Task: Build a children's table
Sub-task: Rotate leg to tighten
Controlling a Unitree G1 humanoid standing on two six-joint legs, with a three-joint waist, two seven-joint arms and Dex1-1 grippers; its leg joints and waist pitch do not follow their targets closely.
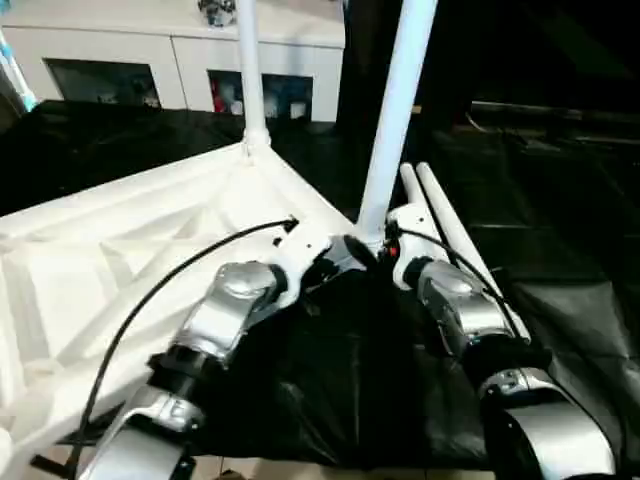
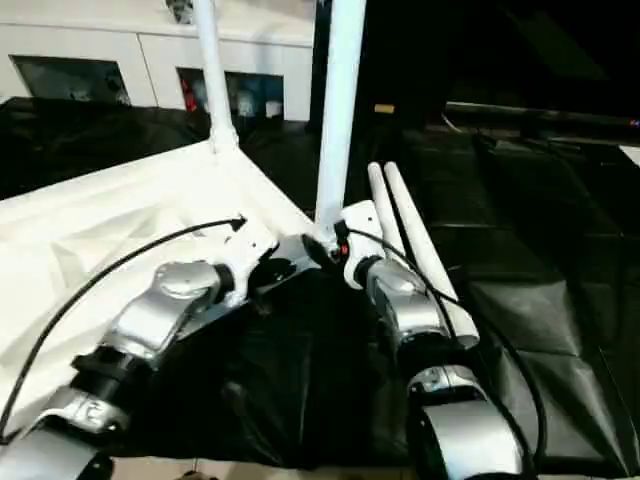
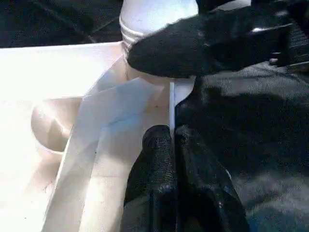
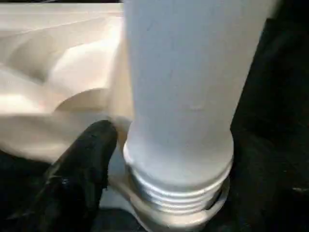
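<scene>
While lying ribbed side up on the black-draped desk (image 1: 560, 200): white plastic tabletop (image 1: 120, 260), being worked at its near right corner.

- Far leg (image 1: 248, 70): standing upright in the far corner socket, well apart from both hands.
- Near leg (image 1: 395, 110): rising straight up from the near corner socket (image 4: 169, 220), long axis close to vertical and tilting slightly. Screw threads (image 4: 178, 193) showing above the socket collar, so judged as not yet fully seated.
- Two loose legs (image 1: 455, 235): lying side by side on the desk just right of the near leg, running away from the robot and passing beside the right forearm.
- Right hand (image 1: 380, 245): opening around the base of the near leg just above the threads, one black finger (image 4: 82, 164) lying against the tube. Nearer of the two hands to the leg, and the one placed to work it.
- Left hand (image 3: 172, 140): pressing together on the thin tabletop rim just beside the same corner, pinching it and appearing to be bracing the tabletop.
- Relation governing the coming move: leg axis pointing upward out of the socket, right hand opening across that axis at its foot. Judged as calling for turning about the upright axis while keeping the leg plumb. Judged risk: threads binding if leaning off that line.
</scene>
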